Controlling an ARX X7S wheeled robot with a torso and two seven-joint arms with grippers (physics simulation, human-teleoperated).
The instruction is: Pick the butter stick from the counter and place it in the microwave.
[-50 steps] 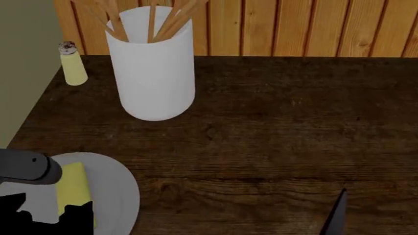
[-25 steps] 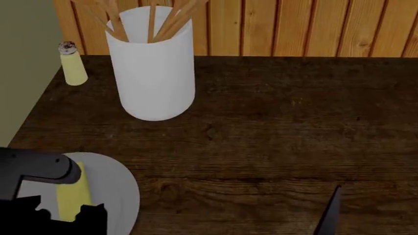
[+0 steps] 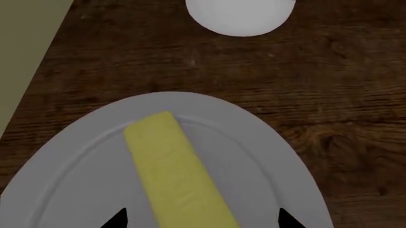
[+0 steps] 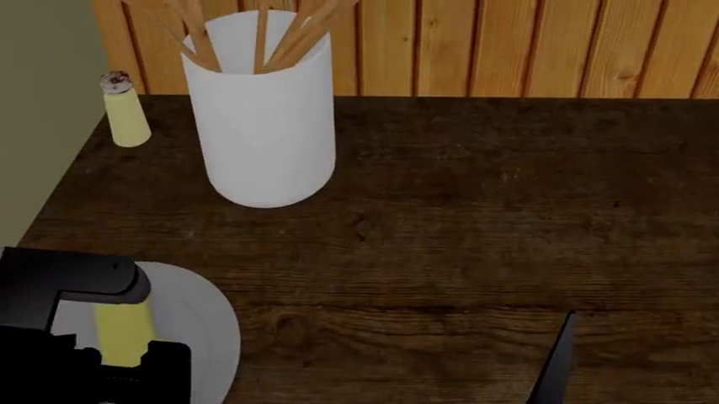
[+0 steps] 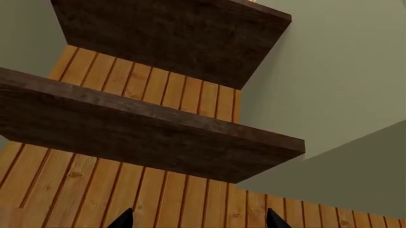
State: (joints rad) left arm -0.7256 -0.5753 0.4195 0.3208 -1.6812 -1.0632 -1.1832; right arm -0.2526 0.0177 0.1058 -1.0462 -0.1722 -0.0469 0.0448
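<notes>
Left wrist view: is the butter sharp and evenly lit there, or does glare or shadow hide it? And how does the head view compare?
Left wrist view: the butter stick is sharp, flatly lit, with no glare on the grey plate. Head view: also sharp, but the left gripper covers much of the butter, and the counter renders dark.

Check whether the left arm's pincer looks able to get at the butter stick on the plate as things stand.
Probably yes: the left pincer hangs open right over the butter stick, its tips straddling it, and nothing else lies on the plate in the way.
</notes>
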